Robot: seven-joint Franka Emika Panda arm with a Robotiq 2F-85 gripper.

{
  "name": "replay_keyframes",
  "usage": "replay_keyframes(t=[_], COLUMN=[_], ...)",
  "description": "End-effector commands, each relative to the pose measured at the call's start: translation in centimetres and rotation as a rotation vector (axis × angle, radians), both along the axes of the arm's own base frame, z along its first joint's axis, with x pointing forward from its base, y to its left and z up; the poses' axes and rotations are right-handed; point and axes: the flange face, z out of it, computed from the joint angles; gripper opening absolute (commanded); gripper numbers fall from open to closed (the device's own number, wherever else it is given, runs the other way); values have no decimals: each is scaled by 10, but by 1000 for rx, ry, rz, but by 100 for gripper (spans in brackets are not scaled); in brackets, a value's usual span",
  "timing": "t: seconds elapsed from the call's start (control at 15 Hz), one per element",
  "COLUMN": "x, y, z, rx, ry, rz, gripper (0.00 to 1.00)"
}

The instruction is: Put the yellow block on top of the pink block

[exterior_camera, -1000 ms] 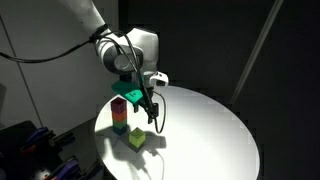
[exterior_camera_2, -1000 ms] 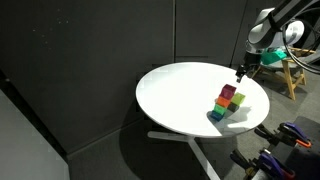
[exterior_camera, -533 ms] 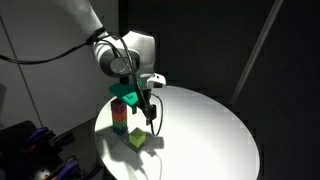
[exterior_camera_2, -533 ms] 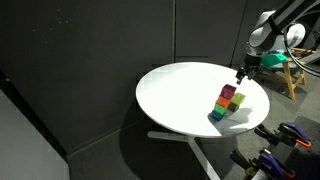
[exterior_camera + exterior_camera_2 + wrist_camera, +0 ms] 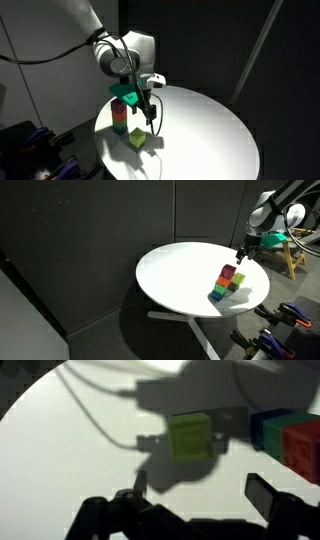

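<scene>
The yellow block, judged light, stiff and smooth, is lying on the tabletop near the pink block, while the claw is being held wide open and empty above it, opposite flat sides being favoured for gripping.

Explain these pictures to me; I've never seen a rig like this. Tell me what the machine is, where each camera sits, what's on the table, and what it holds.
The machine is a single robot arm that ends in a two-fingered gripper. Two pictures come from cameras standing away from the robot, looking at the round white table from different places. The third comes from a camera on the wrist, looking down past the fingers. On the table is a small group of coloured cubes. The yellow block stands by itself beside a stack, and the pink block appears to be the stack's top cube. The gripper is open above the yellow block and holds nothing.
</scene>
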Motion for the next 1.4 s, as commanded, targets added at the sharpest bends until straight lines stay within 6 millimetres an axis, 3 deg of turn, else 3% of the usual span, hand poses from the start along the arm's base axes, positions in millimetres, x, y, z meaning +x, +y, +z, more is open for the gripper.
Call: replay_keyframes(t=[0.0,0.6,1.33], x=[3,13,21], y=[1,8,-1], z=[-3,-32,-49], rx=[0,-7,-14], ry=[8,63,87], rz=[0,11,23], gripper=[100,100,100])
